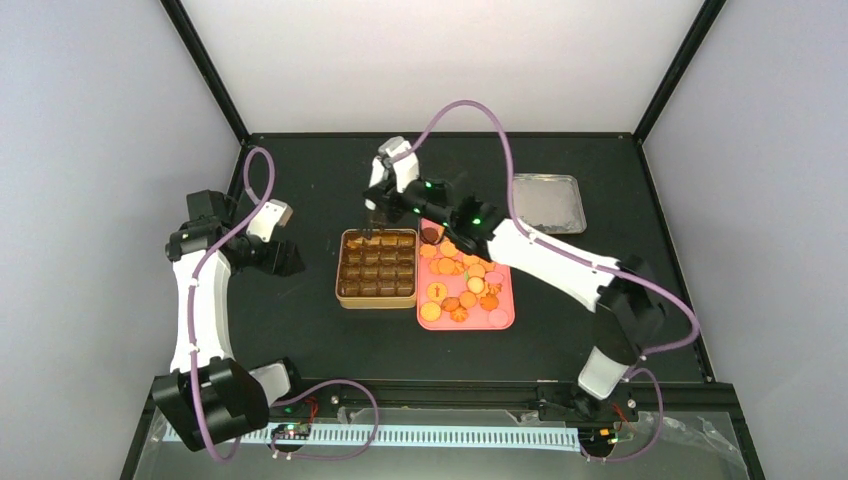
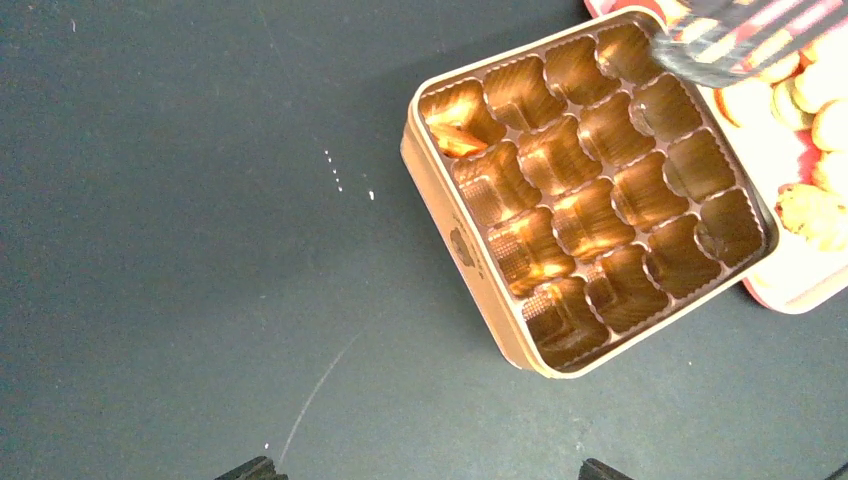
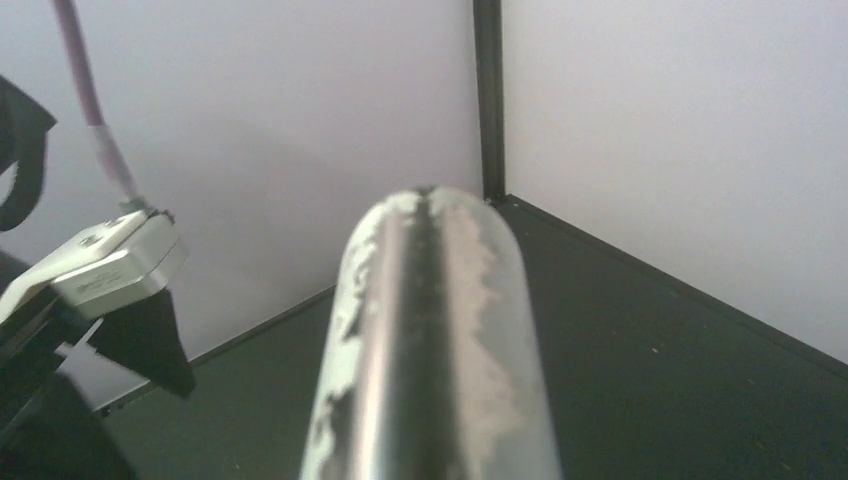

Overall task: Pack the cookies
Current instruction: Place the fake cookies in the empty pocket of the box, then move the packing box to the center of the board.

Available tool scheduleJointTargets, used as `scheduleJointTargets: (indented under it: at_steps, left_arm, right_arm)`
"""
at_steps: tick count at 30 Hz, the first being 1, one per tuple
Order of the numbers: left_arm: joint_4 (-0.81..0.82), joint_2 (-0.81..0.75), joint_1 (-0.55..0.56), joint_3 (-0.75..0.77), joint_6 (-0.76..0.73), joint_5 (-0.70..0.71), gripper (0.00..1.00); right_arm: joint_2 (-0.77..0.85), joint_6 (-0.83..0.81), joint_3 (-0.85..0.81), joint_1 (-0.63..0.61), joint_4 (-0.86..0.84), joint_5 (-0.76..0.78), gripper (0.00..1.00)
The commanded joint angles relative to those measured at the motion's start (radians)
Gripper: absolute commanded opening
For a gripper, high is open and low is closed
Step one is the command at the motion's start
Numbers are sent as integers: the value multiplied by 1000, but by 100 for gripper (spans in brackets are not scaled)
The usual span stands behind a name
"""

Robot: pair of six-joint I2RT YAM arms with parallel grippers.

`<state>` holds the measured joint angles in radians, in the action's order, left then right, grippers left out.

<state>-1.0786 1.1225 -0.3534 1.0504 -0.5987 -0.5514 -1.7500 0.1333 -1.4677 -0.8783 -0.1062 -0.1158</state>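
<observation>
Top external view: most cookies (image 1: 462, 283) lie on the pink tray (image 1: 506, 305) in the tabletop (image 1: 300, 345) middle, just beside the tin (image 1: 343, 297); one sits in its far left corner. Right hand (image 1: 383, 207) holds tongs (image 3: 430, 340) over the tin's far edge, likely for dropping. Left hand (image 1: 288, 260) hangs wide open, aside.

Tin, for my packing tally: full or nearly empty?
Nearly empty: the tin shows one cookie in a corner compartment; others visible are bare.

Glossy gold ribbed liner (image 2: 585, 215) in metal tin (image 2: 455, 240); matt dark table (image 2: 180, 250); smeared shiny metal tongs (image 3: 430, 350); matt cookies (image 2: 815, 215)
</observation>
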Motion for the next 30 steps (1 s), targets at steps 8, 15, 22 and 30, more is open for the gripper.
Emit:
scheduleJointTargets:
  at_steps: [8,15,22,30]
  left_arm:
    - [236,149,106,-17,101,-17,78]
    - [283,358,243,17,139,-20,77]
    - [348,480,324,9,121,-33,73]
    - [369,491,403,-78,79,32,62]
  right_arm:
    - [395,9,419,37,-26,190,31]
    - [573,22,569,39,52,322,31]
    - [715,40,674,66,147,418,31]
    - [775,76,762,110,164,408,32]
